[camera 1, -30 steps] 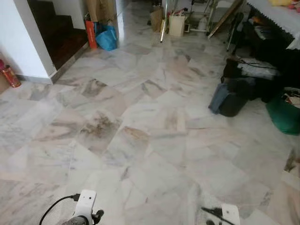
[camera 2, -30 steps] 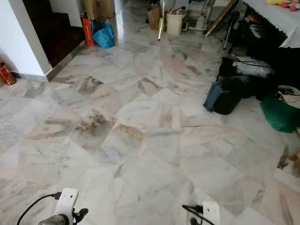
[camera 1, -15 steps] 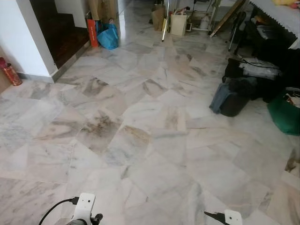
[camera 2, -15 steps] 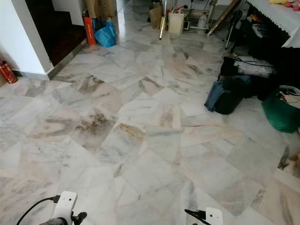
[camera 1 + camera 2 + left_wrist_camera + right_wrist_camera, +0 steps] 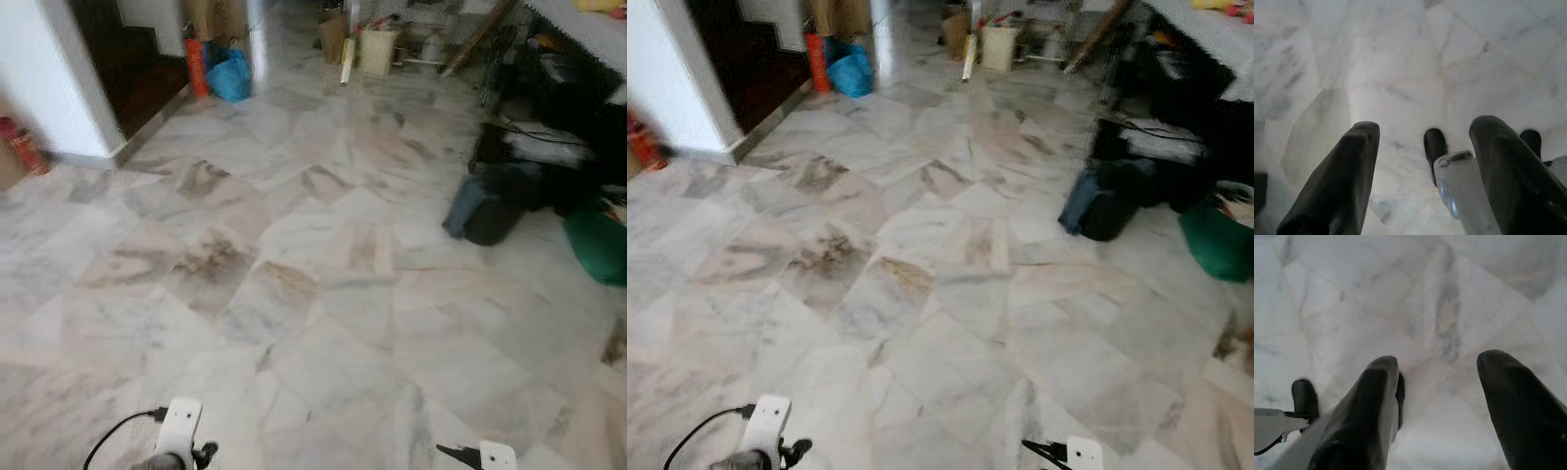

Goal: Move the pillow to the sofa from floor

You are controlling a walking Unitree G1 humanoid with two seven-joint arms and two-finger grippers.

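Observation:
Both arms hang low over a marble tile floor (image 5: 313,294). Their white wrist mounts show at the bottom edge of the left eye view, the left one (image 5: 179,429) with a black cable and the right one (image 5: 495,456). In the left wrist view my left gripper (image 5: 1425,129) is open, with bare marble between its black fingers (image 5: 1359,161). In the right wrist view my right gripper (image 5: 1440,362) is open too, over bare floor with nothing held.
Dark bags (image 5: 490,201) and a green bag (image 5: 600,243) lie on the right, below a table with a white cloth (image 5: 588,24). A white wall corner (image 5: 69,88) and dark stairs stand at the left. A blue bag (image 5: 228,76) and paper bags (image 5: 377,49) sit at the back.
The whole picture has shifted slightly and is now blurred, so the camera is moving. Both arms hang as before, and the grippers stay open.

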